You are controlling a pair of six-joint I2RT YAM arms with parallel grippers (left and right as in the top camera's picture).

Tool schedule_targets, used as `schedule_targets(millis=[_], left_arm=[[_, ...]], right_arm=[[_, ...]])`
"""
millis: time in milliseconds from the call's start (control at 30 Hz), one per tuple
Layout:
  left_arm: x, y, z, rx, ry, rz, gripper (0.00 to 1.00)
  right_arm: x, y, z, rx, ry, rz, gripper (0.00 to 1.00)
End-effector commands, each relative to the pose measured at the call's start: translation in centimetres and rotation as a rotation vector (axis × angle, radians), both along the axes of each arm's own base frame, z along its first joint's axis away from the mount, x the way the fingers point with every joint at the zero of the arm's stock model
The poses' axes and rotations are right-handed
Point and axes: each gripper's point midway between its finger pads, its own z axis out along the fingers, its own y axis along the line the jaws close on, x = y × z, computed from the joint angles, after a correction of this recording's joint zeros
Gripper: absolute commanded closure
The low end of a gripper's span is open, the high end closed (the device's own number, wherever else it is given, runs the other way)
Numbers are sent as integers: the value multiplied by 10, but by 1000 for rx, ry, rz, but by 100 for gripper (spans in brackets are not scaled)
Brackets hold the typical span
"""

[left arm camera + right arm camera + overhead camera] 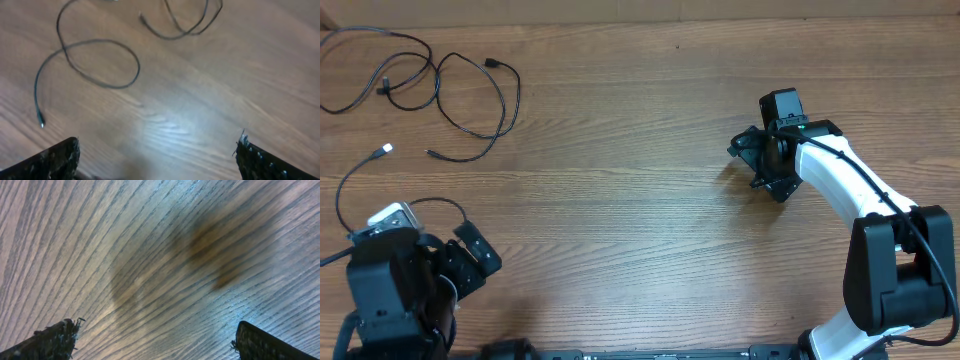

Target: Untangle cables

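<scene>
Several thin black cables lie in loose loops at the table's far left. One tangle (pixel 395 70) overlaps a larger loop (pixel 480 100). A third cable with a white USB plug (pixel 387 150) runs down toward my left arm. My left gripper (pixel 470 262) is open and empty at the near left, short of the cables. Its wrist view shows a cable loop (pixel 100 65) with a small plug end (pixel 41 124) ahead of the open fingers (pixel 157 152). My right gripper (pixel 755 165) is open and empty at the right, with only bare wood between its fingers (pixel 155 335).
The wooden table (pixel 640 200) fills the views. The far edge runs along the top of the overhead view. The arms' bases stand at the near edge, left and right.
</scene>
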Motion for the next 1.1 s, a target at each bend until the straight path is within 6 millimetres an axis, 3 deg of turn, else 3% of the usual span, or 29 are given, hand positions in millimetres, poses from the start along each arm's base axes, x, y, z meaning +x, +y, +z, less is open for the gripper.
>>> schedule_targets(millis=[0,133,233,333,633,733,833,1000,1067], left_arm=[[-5,2,-8,-7,29,30,1],[-8,0,-11,-19,49,27,0],[-2,-40,-8,-195,-10,-117,0],[-2,-58,-2,-243,-46,-200,0],[-55,-59,18,-177,-294,-252,0],[-67,-57,9,-164,-350,-245,0],[-67,-56,-10,-145,-403,-238,0],[-46,-52,-47,-90,-468,-250,1],[-27,-54,-61,-89,-473,-269,0]], right_arm=[[3,0,2,0,-9,3,0],[3,0,2,0,-9,3,0],[3,0,2,0,-9,3,0],[3,0,2,0,-9,3,0],[3,0,2,0,-9,3,0],[3,0,2,0,-9,3,0],[3,0,2,0,-9,3,0],[3,0,2,0,-9,3,0],[3,0,2,0,-9,3,0]])
